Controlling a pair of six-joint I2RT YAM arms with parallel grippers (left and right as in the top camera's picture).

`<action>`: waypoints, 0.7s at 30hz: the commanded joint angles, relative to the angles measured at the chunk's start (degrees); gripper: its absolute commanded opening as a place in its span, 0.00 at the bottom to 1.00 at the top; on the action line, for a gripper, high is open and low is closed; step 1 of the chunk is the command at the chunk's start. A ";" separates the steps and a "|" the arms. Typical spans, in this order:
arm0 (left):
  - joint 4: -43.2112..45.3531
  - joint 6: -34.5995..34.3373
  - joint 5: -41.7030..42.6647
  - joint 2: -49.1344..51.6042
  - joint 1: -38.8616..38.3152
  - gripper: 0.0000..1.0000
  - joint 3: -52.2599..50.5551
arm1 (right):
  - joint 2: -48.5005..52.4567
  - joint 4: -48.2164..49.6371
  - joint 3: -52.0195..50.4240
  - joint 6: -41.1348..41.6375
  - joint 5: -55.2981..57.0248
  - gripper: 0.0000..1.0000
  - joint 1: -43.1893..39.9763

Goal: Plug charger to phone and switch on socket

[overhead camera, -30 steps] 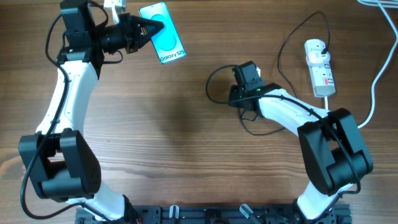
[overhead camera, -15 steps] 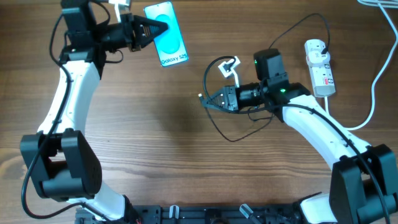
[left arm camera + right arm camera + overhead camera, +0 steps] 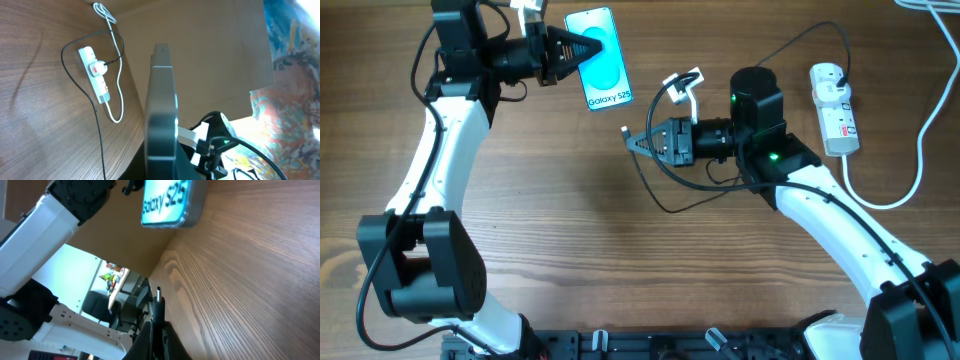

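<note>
The charger, clenched by the right pincer, is brought nearer the phone grasped by the left pincer, so alignment is judged next.

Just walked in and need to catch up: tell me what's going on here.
The left claw holds the phone. The right claw grips the charger by its plug tip, aimed toward the phone's lower end but apart from it, so it is not yet plugged in. The charger's black cable runs back to the socket on the right; its switch position is too small to tell.
</note>
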 commanded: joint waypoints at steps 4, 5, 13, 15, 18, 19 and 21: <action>0.61 -2.19 -0.15 -1.09 0.09 0.04 0.83 | -0.55 8.04 0.28 9.44 3.32 0.05 1.07; 0.61 -2.21 -0.31 -1.09 0.09 0.04 0.83 | -0.55 8.04 0.28 10.27 4.22 0.05 1.07; 1.88 -2.19 -0.33 -1.09 0.24 0.04 0.83 | 0.04 8.44 0.28 11.17 6.01 0.05 1.09; 1.88 -2.19 -0.33 -1.09 0.24 0.04 0.83 | 0.28 8.46 0.28 11.32 6.03 0.04 1.09; 1.88 -2.19 -0.33 -1.09 0.24 0.04 0.83 | 1.49 9.53 0.28 11.65 6.01 0.04 1.09; 1.88 -2.19 -0.31 -1.09 0.24 0.04 0.83 | 2.05 10.54 0.28 12.92 6.01 0.04 1.09; 1.88 -2.21 -0.31 -1.09 0.24 0.04 0.81 | 2.99 13.92 0.28 14.29 5.75 0.04 1.09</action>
